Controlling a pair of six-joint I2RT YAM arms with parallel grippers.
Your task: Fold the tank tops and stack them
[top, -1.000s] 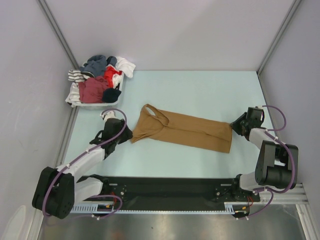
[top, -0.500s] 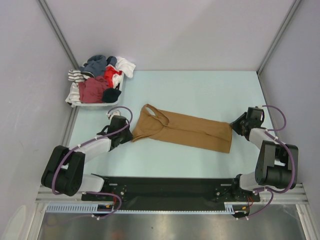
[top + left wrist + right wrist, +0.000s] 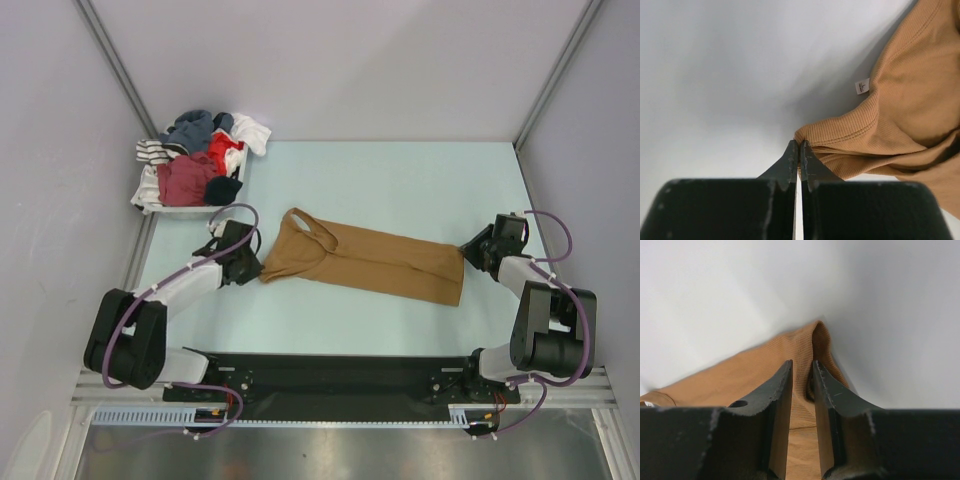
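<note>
**Left pincer now closed on the shoulder end**

Over the last second my left arm has swung in toward the cloth. The left pincer has gone from spread to pressed together, right on the ribbed edge of the tan tank top. The right arm has not shifted.

The top lies flat on the tabletop, stretched between my two pincers. The shoulder end is at the left one and the hem end at the right one. In the left wrist view the bite is shallow. Only the very corner of the ribbing sits at the tips, and the rest of the cloth spreads ahead and to the right of them. A small white label lies further ahead of the tips. The right pincer is part open around the hem corner, with tan cloth between its fingers and a raised fold just beyond them.

I take this step to be securing the hold on both ends for the first fold. Once both holds are firm, I would raise the two pincers together and slowly. I would watch the left wrist view, because so thin a hold could slip as soon as the cloth's weight comes on. If the ribbing creeps out, I would set it down and take a deeper bite. I would keep the cloth lightly taut between the pincers so that the fold line comes out straight.

The basket of mixed clothes sits beyond the left pincer, with a maroon top in it, and I would steer clear of it.
</note>
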